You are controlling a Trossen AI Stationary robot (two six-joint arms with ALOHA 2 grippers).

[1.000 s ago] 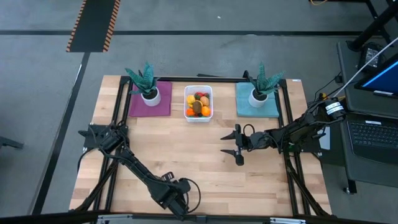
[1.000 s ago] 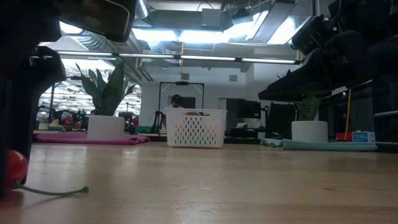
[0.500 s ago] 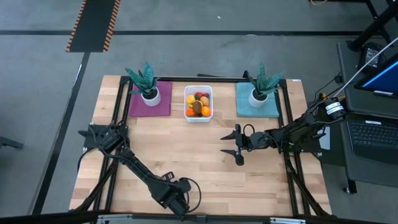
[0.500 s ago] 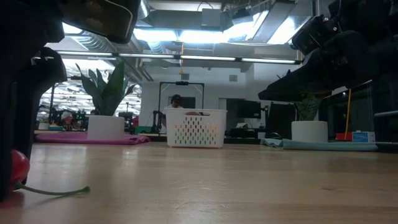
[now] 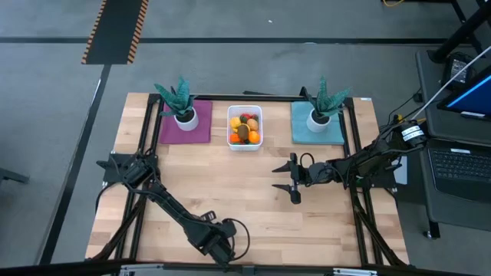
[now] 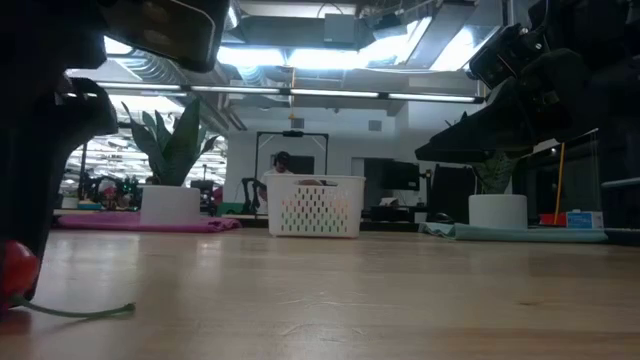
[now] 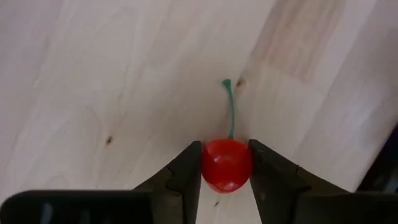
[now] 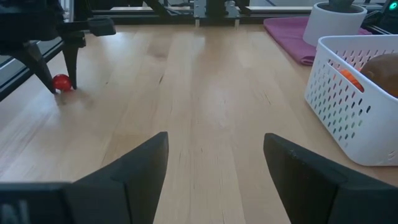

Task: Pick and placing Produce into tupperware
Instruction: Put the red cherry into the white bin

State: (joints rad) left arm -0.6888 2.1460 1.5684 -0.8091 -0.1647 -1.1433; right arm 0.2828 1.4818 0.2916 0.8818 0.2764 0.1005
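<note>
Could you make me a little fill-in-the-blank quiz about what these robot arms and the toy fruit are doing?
1. The left gripper has its fingers on either side of a small red ____ with a green stem.
2. The white perforated plastic tub stands between two potted ____.
3. The right gripper hovers with its fingers ____.
4. The purple square mat lies on the tub's ____ in the high view.

Missing words: cherry; plants; open; left

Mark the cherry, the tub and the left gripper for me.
cherry [image 7: 226, 165], left wrist view, middle of the red fruit.
tub [image 5: 245, 143], high view, near rim.
left gripper [image 7: 225, 177], left wrist view, midway between its fingertips, closed on the cherry.
</note>
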